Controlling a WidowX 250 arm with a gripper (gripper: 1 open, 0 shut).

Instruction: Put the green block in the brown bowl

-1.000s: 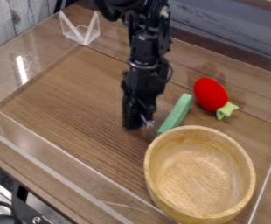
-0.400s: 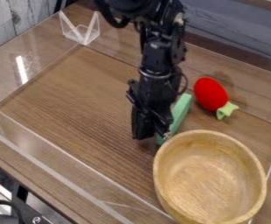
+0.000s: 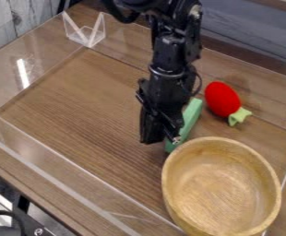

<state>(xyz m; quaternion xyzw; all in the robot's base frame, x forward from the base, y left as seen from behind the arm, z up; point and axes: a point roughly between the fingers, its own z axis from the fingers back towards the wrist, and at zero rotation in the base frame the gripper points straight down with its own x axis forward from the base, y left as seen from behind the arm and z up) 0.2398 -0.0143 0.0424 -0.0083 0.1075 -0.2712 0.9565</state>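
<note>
Right, operator, here's where you stand: your gripper (image 3: 160, 135) is low over the worktop (image 3: 72, 120), just on the left side of the green block (image 3: 184, 124), and its fingers are closed up together. No sign that they have hold of anything! The block looks to be lying on the worktop, long and slim, running from the near end beside your fingertips up towards the red strawberry (image 3: 222, 96). Whether you're touching it, I cannot tell from this angle.

And there's the target, the brown bowl (image 3: 222, 187), big and round, at the near right, its far rim close to the block's near end. The block is outside it, so nothing of the delivery is done. You've got the arm (image 3: 171, 57) down beside the block, and that, I'd say, is all the progress on show.

Still to come, then: open up, get the fingers astride the block, close on it, lift it clear of that rim, carry it over and let go. Every bit of the pick and the place is left to play for!
</note>
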